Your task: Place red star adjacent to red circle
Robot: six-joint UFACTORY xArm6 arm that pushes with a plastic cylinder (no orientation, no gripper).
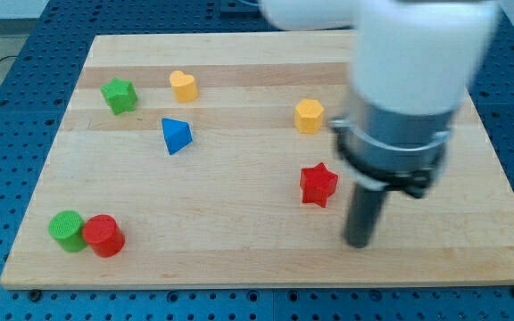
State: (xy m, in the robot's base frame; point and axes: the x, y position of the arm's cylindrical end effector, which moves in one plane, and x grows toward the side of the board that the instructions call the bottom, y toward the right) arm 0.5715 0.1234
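The red star [319, 185] lies right of the board's middle. The red circle [104, 235] stands at the view's bottom left, touching a green circle [66, 230] on its left. My tip [358, 242] rests on the board a little right of and below the red star, apart from it. The star and the red circle are apart, less than half the board's width between them.
A green star [119, 94] and a yellow heart [183, 86] lie at the top left. A blue triangle [176, 135] lies below them. A yellow hexagon [309, 116] lies above the red star. The wooden board [257, 259] sits on a blue perforated table.
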